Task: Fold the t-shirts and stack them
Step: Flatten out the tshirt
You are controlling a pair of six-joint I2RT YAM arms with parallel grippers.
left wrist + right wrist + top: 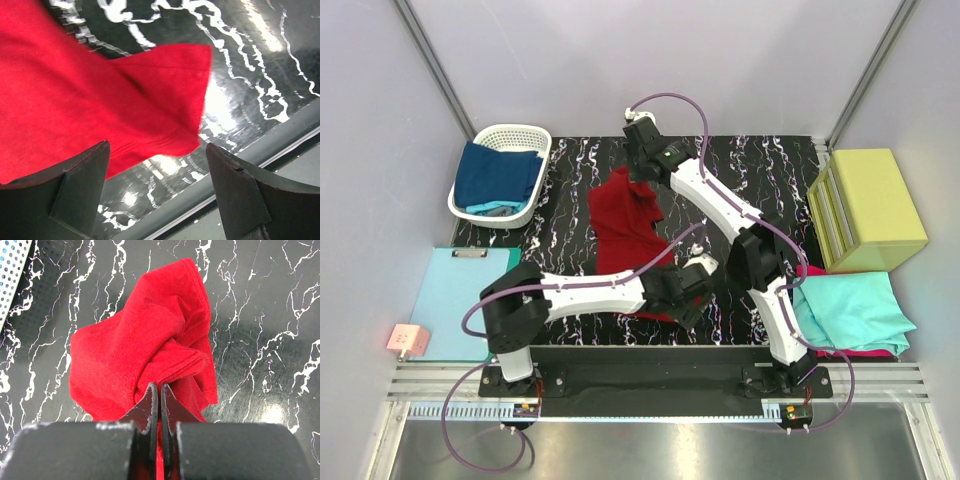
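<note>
Spreading of red shirt (125, 350) seems underway: right gripper (159, 390) pinches its far edge; left gripper (157, 149), jaws spread at its near hem, should grip there next.

The left arm (600, 290) is hiding the dark red t-shirt's (620, 215) near edge from me; the teal t-shirt (850, 305) is mostly covering the magenta t-shirt (870, 353).

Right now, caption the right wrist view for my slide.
Shut right gripper pinching a bunched red t-shirt over the black marbled table.
</note>
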